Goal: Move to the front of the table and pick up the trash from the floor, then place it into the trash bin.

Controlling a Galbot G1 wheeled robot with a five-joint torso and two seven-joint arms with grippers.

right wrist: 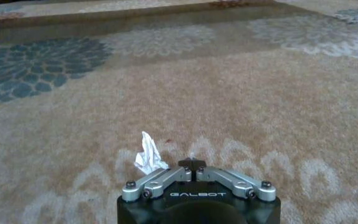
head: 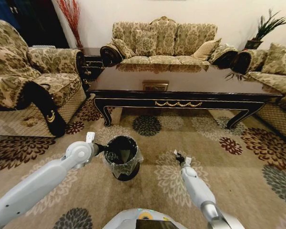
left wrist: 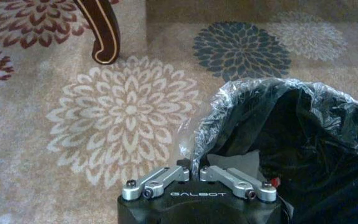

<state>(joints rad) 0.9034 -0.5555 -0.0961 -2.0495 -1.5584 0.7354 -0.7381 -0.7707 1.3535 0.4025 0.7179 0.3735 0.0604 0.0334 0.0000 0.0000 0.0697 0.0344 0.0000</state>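
Note:
The trash bin (head: 122, 158), black with a clear plastic liner, stands on the carpet in front of the table (head: 181, 98). My left gripper (head: 101, 148) is shut at the bin's near rim, its tips against the crinkled liner (left wrist: 195, 164). Inside the bin (left wrist: 303, 140) I see a whitish scrap (left wrist: 241, 158) and a small red bit (left wrist: 273, 181). My right gripper (head: 178, 156) hangs low over the carpet to the right of the bin, shut (right wrist: 193, 162). A crumpled white paper (right wrist: 148, 155), a piece of the trash, sits just beside its fingertips; whether it touches them I cannot tell.
The table's curved leg (left wrist: 103, 32) stands on the carpet near the bin. Sofas surround the table: one on the left (head: 33, 81), one behind (head: 164, 43), one on the right (head: 276, 81). Patterned carpet (head: 248, 162) stretches open to the right.

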